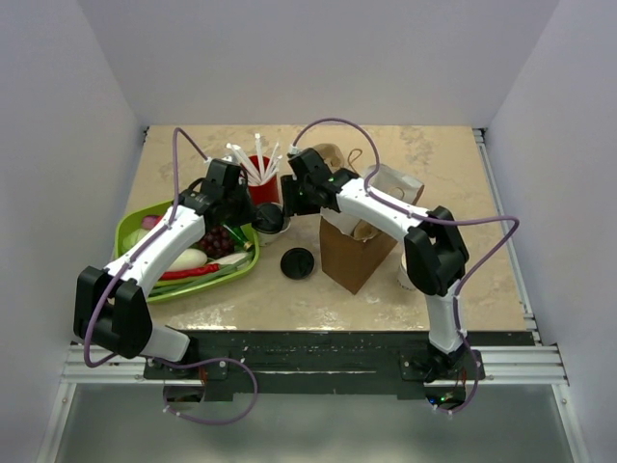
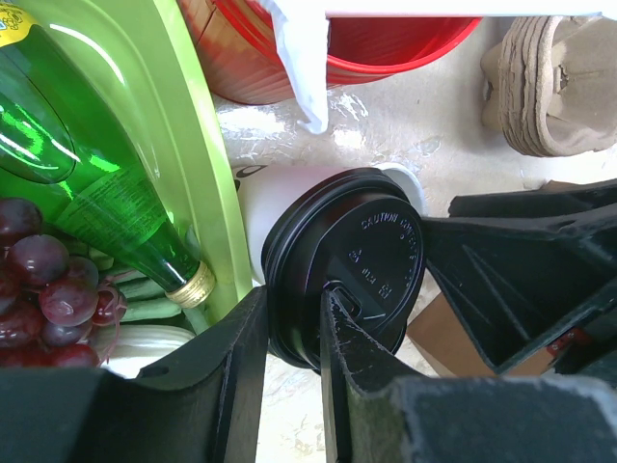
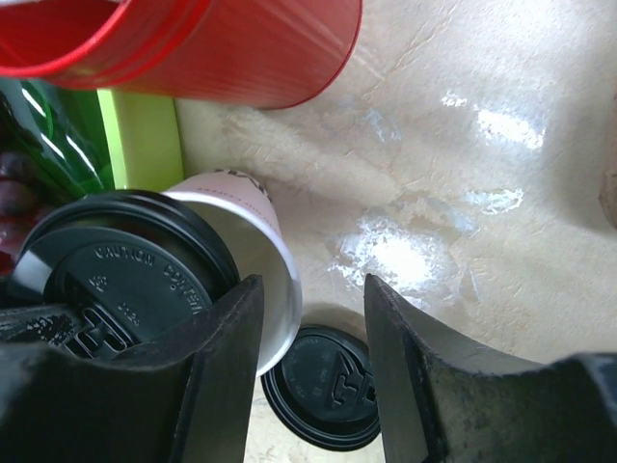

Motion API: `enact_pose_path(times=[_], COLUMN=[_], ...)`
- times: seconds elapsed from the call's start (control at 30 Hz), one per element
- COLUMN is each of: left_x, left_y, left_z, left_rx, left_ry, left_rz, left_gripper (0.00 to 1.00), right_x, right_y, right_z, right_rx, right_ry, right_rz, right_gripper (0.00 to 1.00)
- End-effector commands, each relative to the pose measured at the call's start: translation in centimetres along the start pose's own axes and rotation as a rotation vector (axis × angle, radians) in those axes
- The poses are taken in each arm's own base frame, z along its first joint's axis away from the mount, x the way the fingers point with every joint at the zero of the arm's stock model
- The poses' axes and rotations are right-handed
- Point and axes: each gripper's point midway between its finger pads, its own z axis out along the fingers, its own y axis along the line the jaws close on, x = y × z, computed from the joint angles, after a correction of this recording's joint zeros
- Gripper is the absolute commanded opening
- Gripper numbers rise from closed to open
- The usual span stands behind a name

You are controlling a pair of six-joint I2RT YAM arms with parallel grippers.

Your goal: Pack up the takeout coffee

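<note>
Item: small white paper cup, still open, and round black plastic sip lid [image 2: 357, 270], mid-tabletop, just beside the right rim of the lime-green plastic tray [image 2: 207, 193], in front of the red ribbed cup [image 3: 241, 58].
Left gripper [image 2: 294, 304]: clenched on the lid's rim.
Right gripper [image 3: 313, 289]: jaws apart, one finger beside the cup's wall, nothing clamped.
Loose black lid [image 1: 297, 262]: tabletop, left of the brown paper bag [image 1: 352, 256].

My takeout coffee [image 1: 270, 220] is a small white paper cup, still open, and a round black sip lid that has raised lettering on top. It sits just left of centre in the top view. In my left wrist view it fills the lower middle, where my left pincer [image 2: 292, 304] pinches the lid's rim.
</note>
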Motion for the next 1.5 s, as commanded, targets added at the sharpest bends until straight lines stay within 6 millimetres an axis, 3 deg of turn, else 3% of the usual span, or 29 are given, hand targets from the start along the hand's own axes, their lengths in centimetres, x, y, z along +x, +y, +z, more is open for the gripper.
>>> enact_pose_path(times=[0.0,0.13,0.3,0.4,0.43,0.47,0.57,0.7,0.83,1.17,1.3,1.47], left_x=[-0.1,0.0,0.0,0.0,0.0,0.0,0.3,0.4,0.5,0.3,0.4,0.1], left_y=[1.8,1.8,1.9,1.8,1.8,1.7,0.5,-2.6,-3.1,-4.7,-5.5,-5.7], left_z=[0.0,-0.1,0.0,-0.2,-0.1,-0.3,-0.5,-0.8,-0.5,-0.5,-0.8,-1.1], left_rx=[-0.068,-0.068,-0.072,-0.069,-0.067,-0.061,0.013,0.192,0.215,0.322,0.373,0.383], left_ry=[0.002,0.004,0.005,0.001,0.001,0.000,0.011,0.018,0.024,-0.012,-0.008,-0.033], left_rz=[0.040,0.039,0.036,0.034,0.034,0.034,0.047,0.058,0.040,0.003,0.002,-0.016], left_gripper=[0.13,0.13,0.12,0.12,0.12,0.12,0.12,0.13,0.13,0.13,0.13,0.13], right_x=[0.0,0.7,1.0,0.9,0.6,0.3,-0.4,-1.2,-0.4,-1.8,-1.5,-2.8], right_y=[1.8,2.4,3.0,3.4,3.5,3.6,3.3,2.6,1.7,-1.5,-1.2,-1.6], right_z=[-0.4,-0.1,0.2,0.0,-0.1,-0.5,-1.1,-2.2,-3.0,-4.4,-3.9,-4.5], right_rx=[-0.056,-0.081,-0.112,-0.127,-0.130,-0.134,-0.112,-0.060,-0.026,0.159,0.147,0.177], right_ry=[0.018,0.057,0.074,0.068,0.060,0.046,0.009,-0.020,0.013,-0.012,0.015,-0.020], right_rz=[-0.042,-0.048,-0.036,-0.032,-0.031,-0.032,-0.037,-0.073,-0.093,-0.183,-0.192,-0.189], right_gripper=[0.49,0.48,0.38,0.27,0.16,0.12,0.00,0.00,0.00,0.00,0.07,0.22])
